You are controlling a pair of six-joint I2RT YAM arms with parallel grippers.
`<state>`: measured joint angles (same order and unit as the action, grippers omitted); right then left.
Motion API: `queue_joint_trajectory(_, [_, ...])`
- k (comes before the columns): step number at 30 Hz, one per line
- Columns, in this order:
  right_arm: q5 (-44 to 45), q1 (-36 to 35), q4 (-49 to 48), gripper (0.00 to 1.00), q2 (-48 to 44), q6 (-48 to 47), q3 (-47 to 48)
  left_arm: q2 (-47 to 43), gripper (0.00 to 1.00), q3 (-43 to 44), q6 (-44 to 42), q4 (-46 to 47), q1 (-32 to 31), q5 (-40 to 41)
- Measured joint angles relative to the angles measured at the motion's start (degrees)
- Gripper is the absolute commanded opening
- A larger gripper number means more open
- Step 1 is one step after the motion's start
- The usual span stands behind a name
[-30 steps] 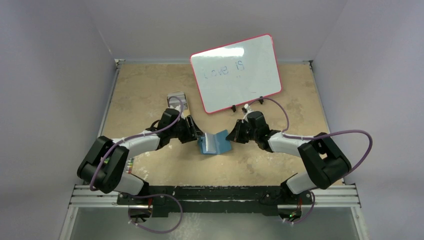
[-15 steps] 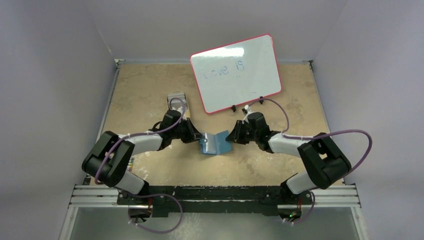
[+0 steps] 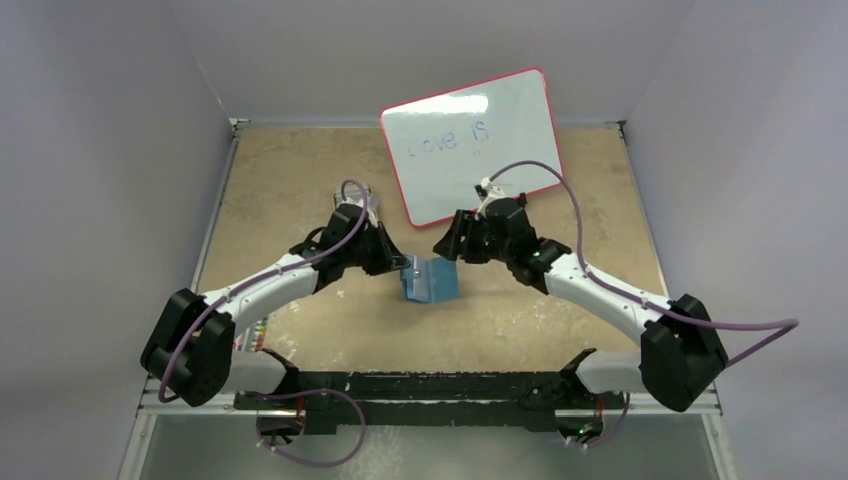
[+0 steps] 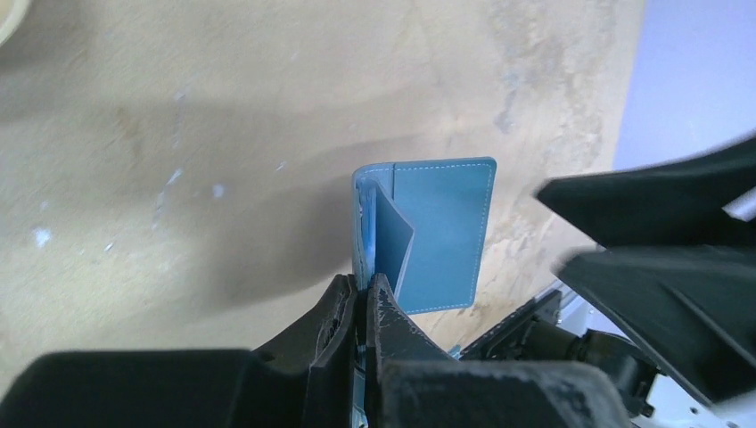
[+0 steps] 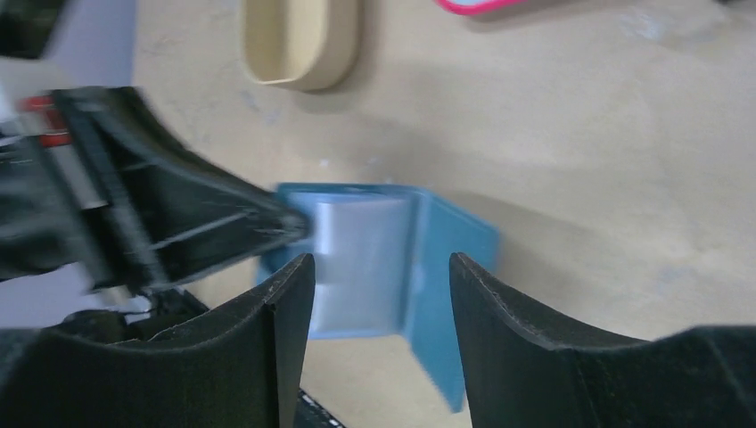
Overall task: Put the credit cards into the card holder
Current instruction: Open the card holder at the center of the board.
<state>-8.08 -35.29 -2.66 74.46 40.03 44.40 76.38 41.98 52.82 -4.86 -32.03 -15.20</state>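
Slippage looks the main risk: the left hand (image 4: 364, 294), clamped on the left flap of the card holder (image 4: 441, 234), props it half open at mid worktop (image 3: 300, 180); the right hand (image 3: 443, 247), fingers apart just beside its right flap, could knock it free by nudging.

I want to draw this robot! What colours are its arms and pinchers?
The left arm and right arm are white tubes with chunky black joints. A thin purple cable loops along each. The left gripper and right gripper are matte black, each with two wedge-shaped fingers.
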Motion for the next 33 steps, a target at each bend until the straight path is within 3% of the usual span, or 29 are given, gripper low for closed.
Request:
queue_joint_trajectory(7, [3.06, -9.51, 1.05, 0.64, 4.61, 0.57, 5.99, 0.26, 0.00, 0.04, 0.15, -6.05, -1.07, 2.05])
queue_joint_trajectory(18, [2.60, -10.43, -1.03, 0.65, 12.37, 2.23, 5.79, -0.96, 0.00, -1.22, 1.75, -3.08, -1.11, 1.51])
queue_joint_trajectory(33, [8.20, -10.43, 1.95, 0.48, 16.28, 1.75, 4.46, -1.62, 0.00, -1.60, 0.09, -9.73, -1.14, 5.25])
